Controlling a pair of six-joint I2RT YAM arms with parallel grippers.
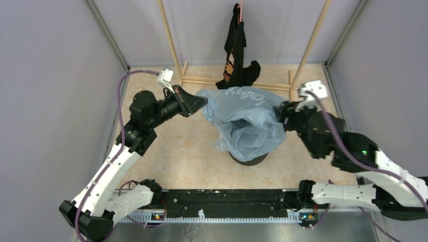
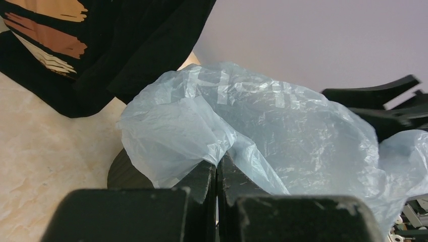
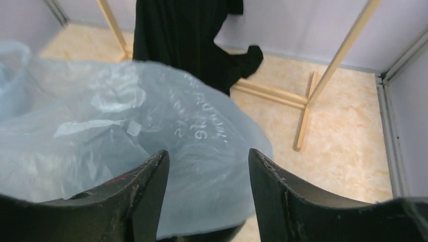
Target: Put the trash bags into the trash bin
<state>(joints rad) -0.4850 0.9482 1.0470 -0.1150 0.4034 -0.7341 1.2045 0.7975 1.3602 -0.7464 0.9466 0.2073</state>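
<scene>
While the trash bag [image 1: 247,121] sits draped over the trash bin [image 1: 248,160] at mid-table, we note only the bin's dark base showing at the 6 o'clock edge of the film. The rim is covered.

Taking the bin as dial centre in the overhead view:
- Left gripper [image 1: 201,103] at about 10 o'clock. Its wrist view shows the fingers pressed together on a fold of the bag's edge, pinching the film.
- Right gripper [image 1: 282,113] at about 2 o'clock, jaws spread, with the bag's flank seen between and beyond them. We cannot tell whether either finger touches the plastic.
- Black garment [image 1: 237,50] with orange print hangs at 12 o'clock on a wooden frame [image 1: 172,45], apart from the bag.

We judge the hold to be for spreading. One edge is pinned high on the left, so the mouth stays lifted and pulled outward over the rim. The right jaws stand ready to take the opposite edge. The bag is roomier than the bin, so slack billows above it.

The white lettering [image 1: 247,96] is large across the upper bag. The first letter looks like an H, and the rest is lost in crinkles. Smaller lines in the right wrist view are unreadable. We read no words in the garment's print.
</scene>
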